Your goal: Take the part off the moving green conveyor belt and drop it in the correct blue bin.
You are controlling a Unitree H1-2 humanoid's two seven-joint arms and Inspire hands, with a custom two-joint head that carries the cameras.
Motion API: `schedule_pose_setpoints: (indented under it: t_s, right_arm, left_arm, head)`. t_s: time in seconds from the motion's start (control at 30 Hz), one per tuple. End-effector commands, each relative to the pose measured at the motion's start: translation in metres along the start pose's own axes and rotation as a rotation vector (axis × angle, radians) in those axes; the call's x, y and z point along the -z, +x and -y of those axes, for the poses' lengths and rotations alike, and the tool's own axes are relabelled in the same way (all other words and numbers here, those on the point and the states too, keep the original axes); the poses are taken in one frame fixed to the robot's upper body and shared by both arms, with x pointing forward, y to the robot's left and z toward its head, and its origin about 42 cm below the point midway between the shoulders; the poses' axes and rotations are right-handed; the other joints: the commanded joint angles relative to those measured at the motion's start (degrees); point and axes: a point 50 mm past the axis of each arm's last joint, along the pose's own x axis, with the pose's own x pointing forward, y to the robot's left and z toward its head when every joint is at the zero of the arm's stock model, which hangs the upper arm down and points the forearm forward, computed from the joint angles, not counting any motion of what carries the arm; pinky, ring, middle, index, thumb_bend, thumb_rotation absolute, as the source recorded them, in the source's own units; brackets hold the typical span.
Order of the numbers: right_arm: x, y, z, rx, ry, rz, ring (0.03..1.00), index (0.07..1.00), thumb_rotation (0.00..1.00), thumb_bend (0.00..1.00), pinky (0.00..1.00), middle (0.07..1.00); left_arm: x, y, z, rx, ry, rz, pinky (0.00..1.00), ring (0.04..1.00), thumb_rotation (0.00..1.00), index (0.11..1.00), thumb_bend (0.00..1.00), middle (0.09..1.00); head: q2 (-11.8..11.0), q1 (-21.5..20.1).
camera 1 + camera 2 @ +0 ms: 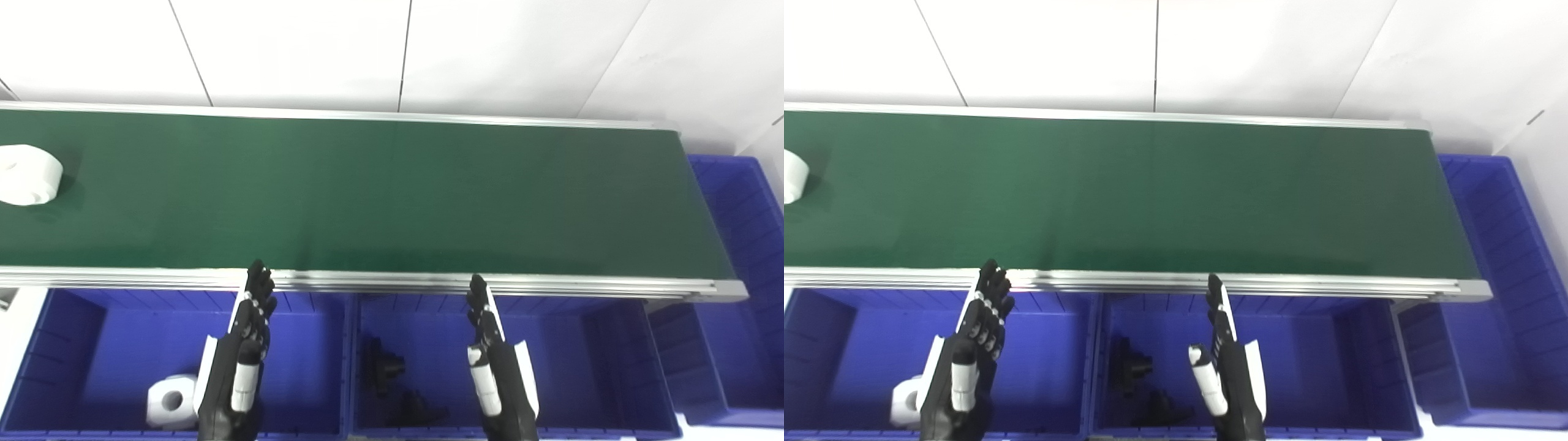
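While the white part [27, 174] lies at the belt's [367, 196] far left, both hands [242, 361] [499, 367] are held open, empty, below its near rail, seemingly waiting.

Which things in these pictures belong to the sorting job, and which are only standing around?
Belong to the job:
white part on the green conveyor belt
left bin, holding a white part
middle bin, holding black parts
left hand, open
right hand, open

Standing around:
end bin
white wall
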Motion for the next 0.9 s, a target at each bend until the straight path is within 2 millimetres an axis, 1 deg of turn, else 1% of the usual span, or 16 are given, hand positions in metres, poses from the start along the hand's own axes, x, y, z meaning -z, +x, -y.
schedule_pose_setpoints:
  t_s: [0.0,0.2,0.3,0.4,0.43,0.47,0.5,0.83,0.87]
  right_arm:
    - [-0.019,0.009,-0.011,0.0,0.048,0.053,0.993,1.0,1.0,0.82,1.0,1.0]
    - [-0.02,0.008,-0.01,-0.013,0.041,0.044,0.989,1.0,1.0,0.81,1.0,1.0]
    - [-0.018,0.008,-0.011,-0.008,0.043,0.048,0.992,1.0,1.0,0.81,1.0,1.0]
    - [-0.017,0.007,-0.011,-0.01,0.045,0.05,0.997,1.0,1.0,0.81,1.0,1.0]
    - [-0.017,0.007,-0.011,-0.011,0.048,0.051,0.997,1.0,1.0,0.81,1.0,1.0]
    - [-0.017,0.007,-0.012,-0.012,0.051,0.051,0.999,1.0,1.0,0.81,1.0,1.0]
    - [-0.016,0.006,-0.012,-0.012,0.053,0.05,1.0,1.0,1.0,0.81,1.0,1.0]
    - [-0.011,0.002,-0.012,-0.011,0.052,0.039,1.0,1.0,1.0,0.82,1.0,1.0]
    - [-0.01,0.001,-0.012,-0.012,0.051,0.039,0.999,1.0,1.0,0.82,1.0,1.0]
  left_arm:
    - [-0.009,0.0,0.005,0.006,-0.006,0.022,1.0,1.0,0.95,1.0,0.88,1.0]
    - [-0.009,0.002,0.004,0.037,-0.007,0.025,1.0,1.0,0.96,1.0,0.86,1.0]
    - [-0.007,0.0,0.004,0.018,-0.01,0.016,1.0,1.0,0.96,1.0,0.88,1.0]
    - [-0.007,-0.001,0.004,0.012,-0.012,0.017,1.0,1.0,0.95,1.0,0.88,1.0]
    - [-0.006,-0.001,0.004,0.009,-0.01,0.014,1.0,1.0,0.95,1.0,0.88,1.0]
    - [-0.006,-0.001,0.004,0.006,-0.009,0.012,1.0,1.0,0.95,1.0,0.89,1.0]
    - [-0.005,-0.002,0.004,0.005,-0.01,0.011,1.0,1.0,0.95,1.0,0.9,1.0]
    - [0.001,-0.005,0.004,0.003,-0.009,0.024,1.0,1.0,0.95,1.0,0.88,1.0]
    - [0.002,-0.006,0.004,0.003,-0.012,0.021,1.0,1.0,0.95,1.0,0.88,1.0]
  head:
    - [0.03,0.01]
    - [-0.94,-0.06]
    - [-1.63,0.12]
    - [-1.63,0.12]
    - [-2.28,0.18]
    - [-2.28,0.18]
    - [-2.79,0.32]
    - [-4.98,1.74]
    - [-5.53,2.16]
